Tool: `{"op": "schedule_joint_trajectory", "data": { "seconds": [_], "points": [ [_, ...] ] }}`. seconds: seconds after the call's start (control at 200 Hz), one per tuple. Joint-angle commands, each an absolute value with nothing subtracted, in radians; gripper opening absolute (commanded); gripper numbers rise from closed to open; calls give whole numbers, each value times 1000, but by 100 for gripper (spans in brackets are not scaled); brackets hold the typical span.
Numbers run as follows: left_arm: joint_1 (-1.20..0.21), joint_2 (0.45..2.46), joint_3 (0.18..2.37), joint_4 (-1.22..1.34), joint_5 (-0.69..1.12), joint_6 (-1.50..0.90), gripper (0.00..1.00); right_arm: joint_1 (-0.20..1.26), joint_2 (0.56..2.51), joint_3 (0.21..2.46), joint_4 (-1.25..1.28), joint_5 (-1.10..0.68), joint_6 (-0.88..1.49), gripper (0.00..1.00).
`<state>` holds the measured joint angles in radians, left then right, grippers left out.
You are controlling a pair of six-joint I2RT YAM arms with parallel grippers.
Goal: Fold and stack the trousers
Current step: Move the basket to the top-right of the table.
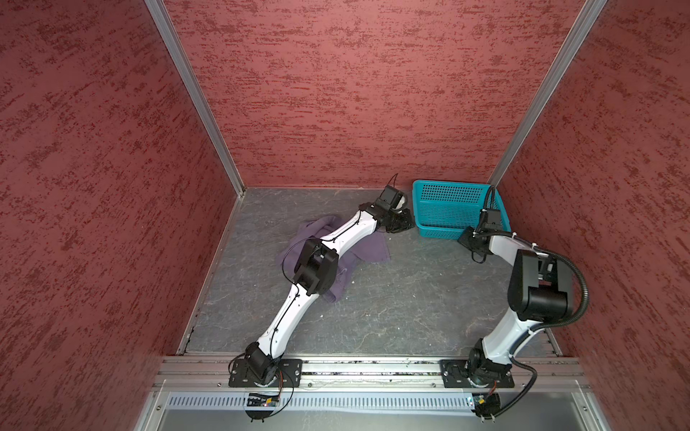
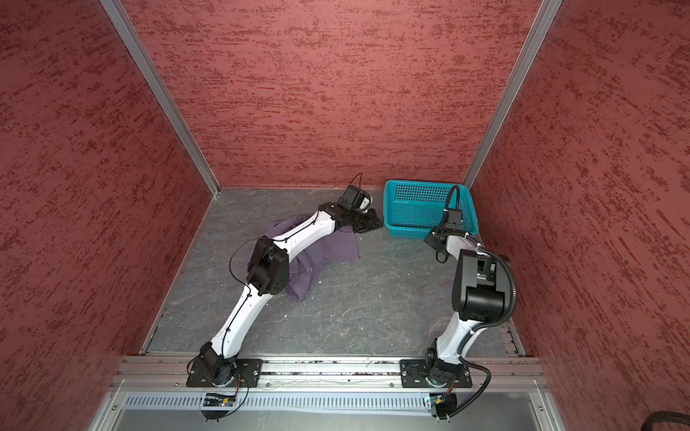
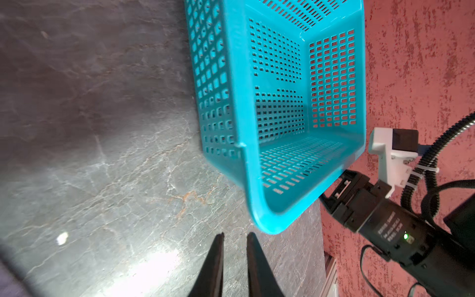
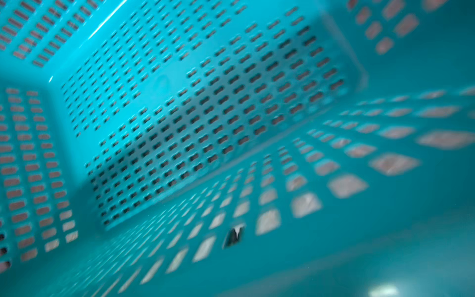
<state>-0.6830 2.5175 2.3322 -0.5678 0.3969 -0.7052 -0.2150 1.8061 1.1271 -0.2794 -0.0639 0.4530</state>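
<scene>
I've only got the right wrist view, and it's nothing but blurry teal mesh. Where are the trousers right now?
Observer: The trousers lie crumpled on the table, to the left of the basket, not in it.
Operator: Is the left hand on them?
Observer: No. The left hand is beyond them, over bare table near the basket's corner. Its fingers are slightly apart and empty.
Operator: Is anything over the cloth?
Observer: Yes, the left arm stretches across the trousers in both top views and hides their middle.
</scene>
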Motion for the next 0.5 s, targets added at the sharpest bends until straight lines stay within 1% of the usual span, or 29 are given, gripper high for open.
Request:
{"op": "schedule_joint_trajectory", "data": {
  "seconds": [0.0, 0.215, 0.491],
  "points": [
    [-673, 2541, 2347, -566, 414, -716, 20, -227, 1844, 1211, -253, -61, 469, 5],
    [-667, 2518, 2302, -542, 417, -731, 20, -239, 1918, 1327, -279, -78, 469, 6],
    [-636, 2362, 2103, -478, 386, -739, 21, -242, 1933, 1351, -287, -79, 465, 12]
  ]
}}
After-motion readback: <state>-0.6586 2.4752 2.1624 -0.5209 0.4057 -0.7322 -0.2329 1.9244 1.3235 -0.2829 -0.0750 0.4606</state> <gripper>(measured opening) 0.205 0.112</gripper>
